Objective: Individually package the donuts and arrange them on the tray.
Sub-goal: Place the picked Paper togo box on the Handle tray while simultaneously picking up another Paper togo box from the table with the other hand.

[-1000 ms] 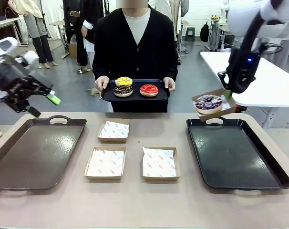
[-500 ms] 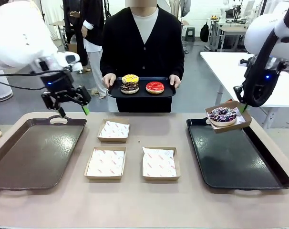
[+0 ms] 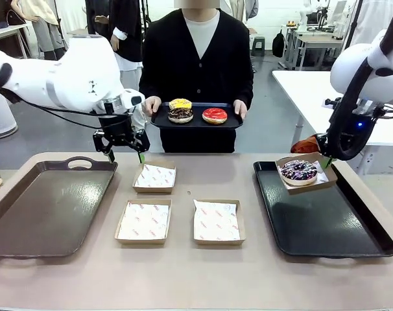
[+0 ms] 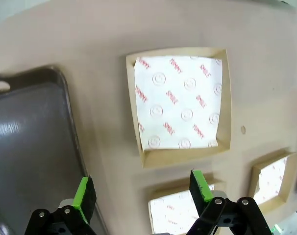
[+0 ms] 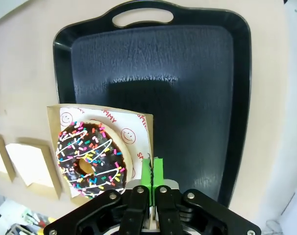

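Nearest the robot lie two shallow brown cardboard boxes lined with white paper, the left near box (image 3: 143,221) and the right near box (image 3: 217,221), side by side but apart. A third of the kind, the far box (image 3: 154,177), sits at twelve o'clock from the left one. In the left wrist view its liner (image 4: 180,105) carries red lettering among faint smiley faces. A long brown plastic tray (image 3: 28,214) lies at nine o'clock of the boxes, and a black handled tray (image 3: 333,227) at three o'clock.

The left gripper (image 3: 126,156) hangs at ten o'clock of the far box, its green-padded jaws spread wide with nothing between them. The right gripper (image 3: 327,161) is pinched tight on the rim of a fourth cardboard box (image 3: 313,186) at the black handled tray's far left corner. In it lies the dark ring donut with coloured sprinkles (image 3: 299,170). Its half-covered liner print possibly reads "YUMMY".

Farthest, at twelve o'clock, a person in a black cardigan holds a small black serving tray (image 3: 196,123). It bears the yellow-iced donut (image 3: 180,103), the chocolate donut (image 3: 180,115) and the glossy red donut (image 3: 214,115).
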